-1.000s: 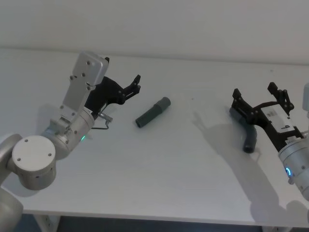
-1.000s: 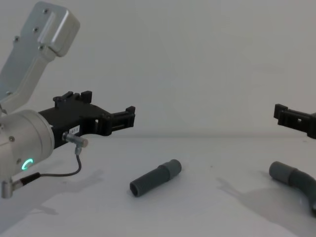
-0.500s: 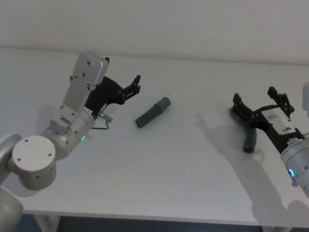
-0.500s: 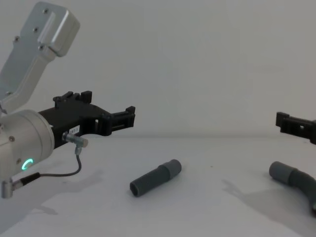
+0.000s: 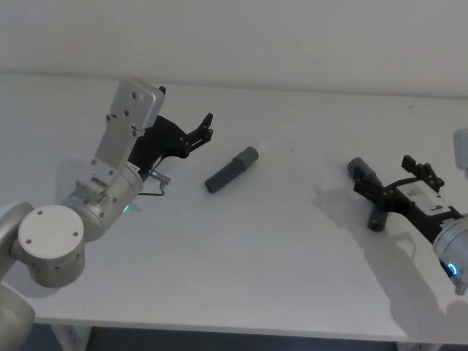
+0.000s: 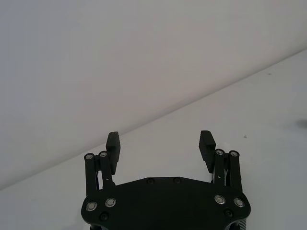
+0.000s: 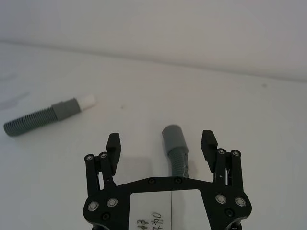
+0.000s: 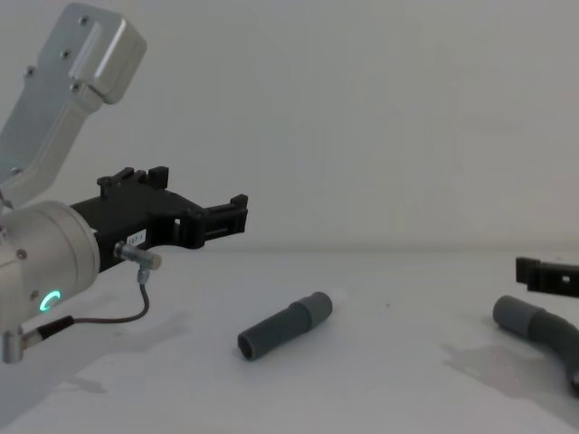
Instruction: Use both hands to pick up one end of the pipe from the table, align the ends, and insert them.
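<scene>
Toward the upper left of the head view, the left gripper (image 5: pixel 206 127) hangs above the table (image 5: pixel 278 278) with its fingers spread wide and nothing between them. Right of it, near the frame's middle, the short hose piece (image 5: pixel 231 170) lies flat and slanted. Its white tip (image 7: pixel 87 101) is at the upper-right end, well apart from both grippers. At the right of the frame lies the bent hose piece (image 5: pixel 360 170), its grey collar (image 7: pixel 173 138) pointing up and left. The right gripper (image 5: pixel 380 173) sits over it, fingers wide apart and gripping nothing. In its wrist view the collar lies between the fingers, nearer one than the other. The chest view shows a finger above the hose rather than on it.

The step in hand looks like the right-side pickup. To do it well, I would centre the fingers on the hose first. They should then come down and close on the ribbed stretch just behind the collar, leaving the collar clear for mating. The bend will likely make the piece swing once lifted, so a firm, square grip matters. The left gripper should likewise take the short piece by its ribs, leaving the white tip free.
</scene>
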Robot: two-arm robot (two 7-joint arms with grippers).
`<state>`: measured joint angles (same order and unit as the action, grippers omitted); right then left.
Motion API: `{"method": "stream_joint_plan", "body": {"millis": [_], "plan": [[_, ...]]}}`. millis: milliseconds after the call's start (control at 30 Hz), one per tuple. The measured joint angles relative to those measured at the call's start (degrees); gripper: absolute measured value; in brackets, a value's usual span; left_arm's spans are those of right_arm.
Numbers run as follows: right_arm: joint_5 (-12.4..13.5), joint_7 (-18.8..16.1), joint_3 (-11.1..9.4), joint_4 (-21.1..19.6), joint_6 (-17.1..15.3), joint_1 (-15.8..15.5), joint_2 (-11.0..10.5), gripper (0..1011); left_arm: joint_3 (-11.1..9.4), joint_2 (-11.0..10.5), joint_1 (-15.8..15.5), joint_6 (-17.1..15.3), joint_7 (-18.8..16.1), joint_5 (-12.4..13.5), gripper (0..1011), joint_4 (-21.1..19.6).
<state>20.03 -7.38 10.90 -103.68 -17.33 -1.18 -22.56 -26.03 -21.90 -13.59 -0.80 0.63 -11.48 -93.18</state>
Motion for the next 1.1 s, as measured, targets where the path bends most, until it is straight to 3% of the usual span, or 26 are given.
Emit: {"method": "stream_joint_plan", "body": {"millis": [467,1100], "plan": [[1.45,-1.96,-0.39,2.54,-5.70,1.81,-0.12,1001,0.00,0.00,0.00,0.00,0.00,0.00,1000,0.00],[1.53,-3.23,0.00,7.02,-8.10,4.35,1.08,1001,0.00,0.01,0.00,0.00,0.00,0.00,1000,0.00]]}}
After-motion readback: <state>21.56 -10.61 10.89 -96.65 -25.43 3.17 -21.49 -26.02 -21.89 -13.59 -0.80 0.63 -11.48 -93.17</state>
